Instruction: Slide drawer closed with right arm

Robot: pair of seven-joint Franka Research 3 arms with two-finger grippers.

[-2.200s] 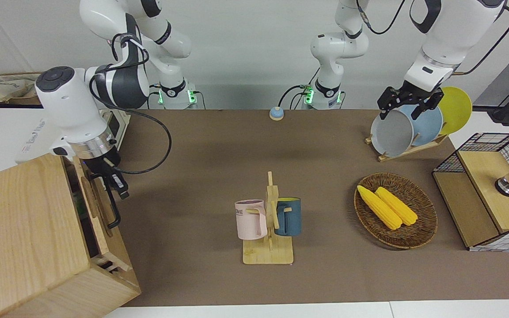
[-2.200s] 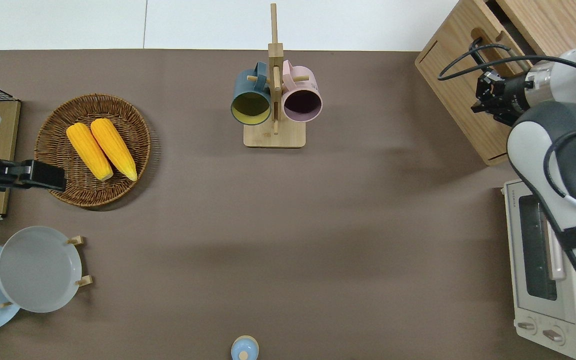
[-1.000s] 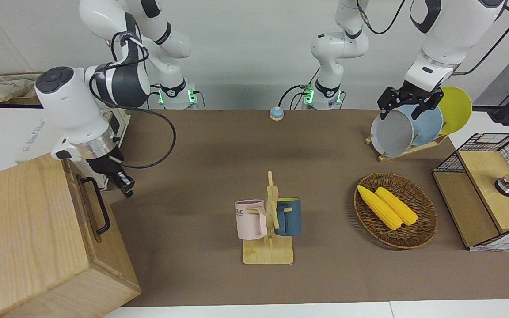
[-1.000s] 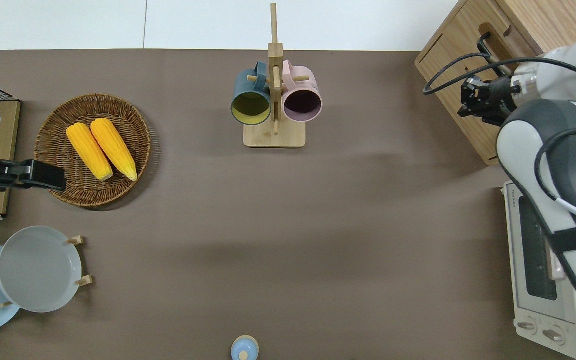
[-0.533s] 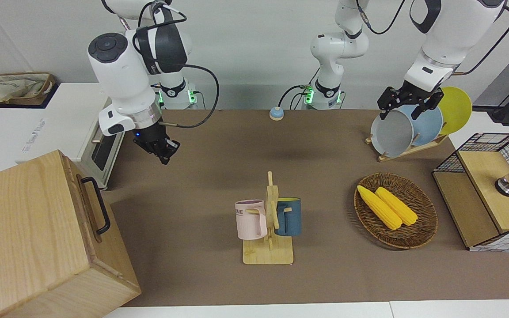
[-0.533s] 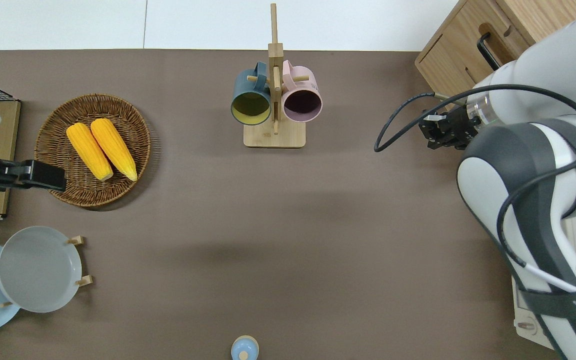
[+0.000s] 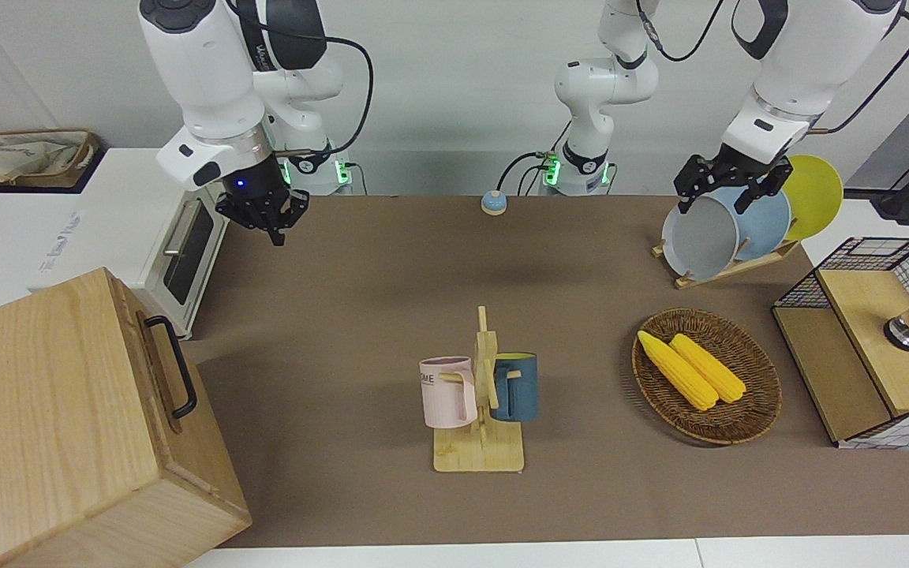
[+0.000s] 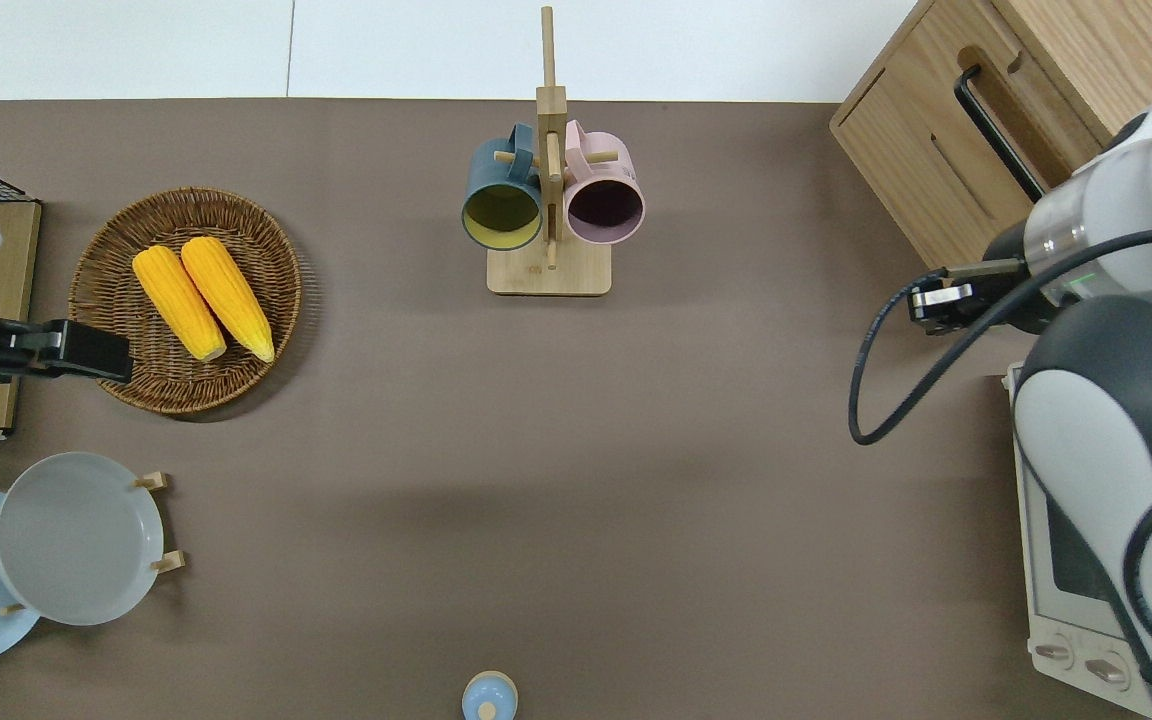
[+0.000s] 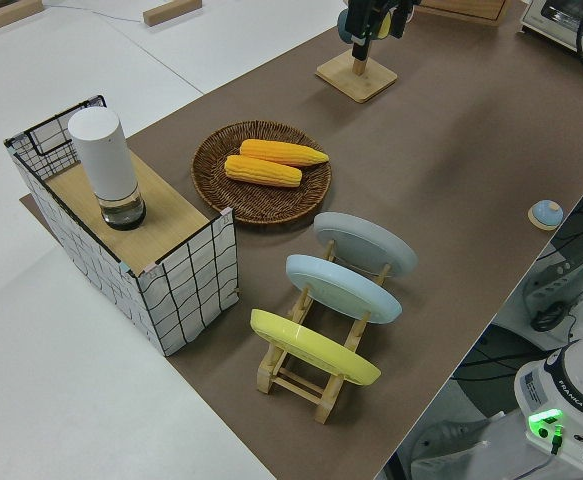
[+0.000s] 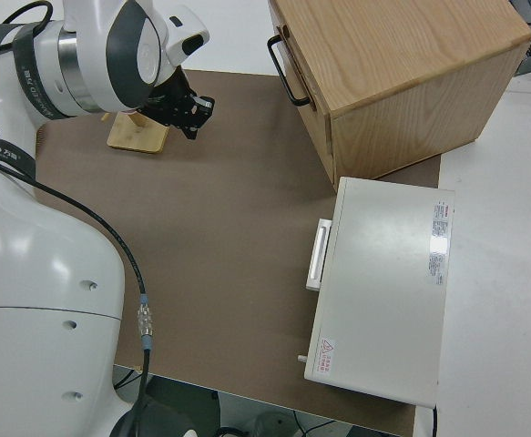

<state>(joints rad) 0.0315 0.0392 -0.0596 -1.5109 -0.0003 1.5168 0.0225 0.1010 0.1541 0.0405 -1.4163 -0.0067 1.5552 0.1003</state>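
The drawer [image 7: 153, 359] sits flush in the front of the light-wood cabinet [image 7: 36, 426] at the right arm's end of the table. Its black bar handle [image 7: 173, 364] is free; the handle also shows in the overhead view [image 8: 996, 130] and the right side view [image 10: 286, 68]. My right gripper [image 7: 269, 225] hangs in the air, apart from the cabinet. In the overhead view the right gripper [image 8: 936, 303] is over bare table mat between the cabinet's corner and the oven. It holds nothing. The left arm is parked, its gripper [image 7: 727, 189] empty.
A white oven [image 7: 186, 252] stands beside the cabinet, nearer the robots. A mug rack [image 7: 480, 394] with two mugs stands mid-table. A basket of corn [image 7: 705, 375], a plate rack [image 7: 727, 229] and a wire-mesh box [image 7: 865, 331] are toward the left arm's end. A blue bell [image 7: 492, 203] sits near the robots.
The drawer stood open 2.2 s ago and was pushed flush by 1.0 s ago. Since then my right gripper has left the cabinet front, risen and drawn back toward the robots.
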